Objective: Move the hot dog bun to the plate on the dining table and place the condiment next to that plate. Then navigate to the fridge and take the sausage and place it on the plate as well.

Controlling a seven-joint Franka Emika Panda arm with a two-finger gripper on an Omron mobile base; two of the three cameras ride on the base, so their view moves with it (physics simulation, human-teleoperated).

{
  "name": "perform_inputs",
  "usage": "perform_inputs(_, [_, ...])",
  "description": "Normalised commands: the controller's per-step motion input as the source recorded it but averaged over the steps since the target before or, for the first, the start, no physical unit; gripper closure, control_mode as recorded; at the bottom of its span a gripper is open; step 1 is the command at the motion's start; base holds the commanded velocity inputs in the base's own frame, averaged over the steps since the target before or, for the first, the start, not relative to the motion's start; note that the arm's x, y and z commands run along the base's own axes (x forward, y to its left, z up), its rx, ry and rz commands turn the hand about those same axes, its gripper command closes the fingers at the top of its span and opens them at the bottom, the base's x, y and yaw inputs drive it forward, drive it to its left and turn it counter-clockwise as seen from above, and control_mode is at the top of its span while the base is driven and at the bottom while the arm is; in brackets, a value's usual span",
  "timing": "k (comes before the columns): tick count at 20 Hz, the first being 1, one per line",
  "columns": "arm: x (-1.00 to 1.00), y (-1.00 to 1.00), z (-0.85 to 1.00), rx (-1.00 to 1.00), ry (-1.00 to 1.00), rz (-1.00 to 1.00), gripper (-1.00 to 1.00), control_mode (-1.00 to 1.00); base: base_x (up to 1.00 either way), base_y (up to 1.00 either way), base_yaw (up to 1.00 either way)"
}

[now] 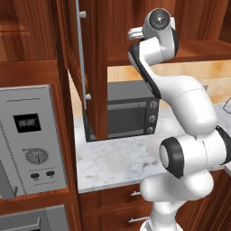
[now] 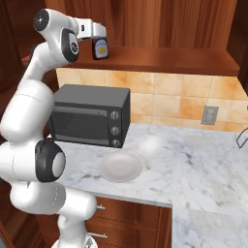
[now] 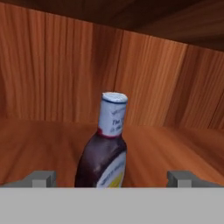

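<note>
The condiment (image 3: 105, 153), a dark brown bottle with a pale cap and a yellowish label, stands upright on a wooden cabinet shelf (image 2: 160, 55). My gripper (image 3: 111, 178) is open, with one fingertip (image 3: 43, 178) on each side of the bottle's lower body and a clear gap to each. From the right base view the gripper (image 2: 99, 34) reaches into the shelf, over the condiment (image 2: 100, 49). The hot dog bun, the plate, the dining table, the fridge and the sausage are out of view.
A dark toaster oven (image 2: 89, 115) sits on the marble counter (image 2: 193, 164) below the shelf. A small plain white dish (image 2: 120, 167) lies in front of it. An open cabinet door (image 1: 90, 67) hangs left of the arm. A wall oven (image 1: 31, 140) is at far left.
</note>
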Motion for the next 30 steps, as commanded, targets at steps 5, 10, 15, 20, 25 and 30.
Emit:
perform_inputs(5, [0.32,-0.13,0.01,0.02,0.00,-0.04,-1.00,-1.00,0.00,0.00,0.00])
perform_inputs(10, [0.23,-0.15,0.00,0.03,0.00,-0.03,-1.00,-1.00,0.00,0.00,0.00])
perform_inputs(15, [0.24,-0.09,0.00,0.03,0.00,-0.02,-1.00,-1.00,0.00,0.00,0.00])
perform_inputs(20, [0.20,-0.09,0.00,0.03,0.00,-0.01,1.00,-1.00,0.00,0.00,0.00])
perform_inputs(25, [0.11,0.00,0.00,0.02,0.00,0.00,1.00,-1.00,0.00,0.00,0.00])
perform_inputs(30, [-0.05,0.03,-0.02,0.03,-0.01,0.00,1.00,-1.00,0.00,0.00,0.00])
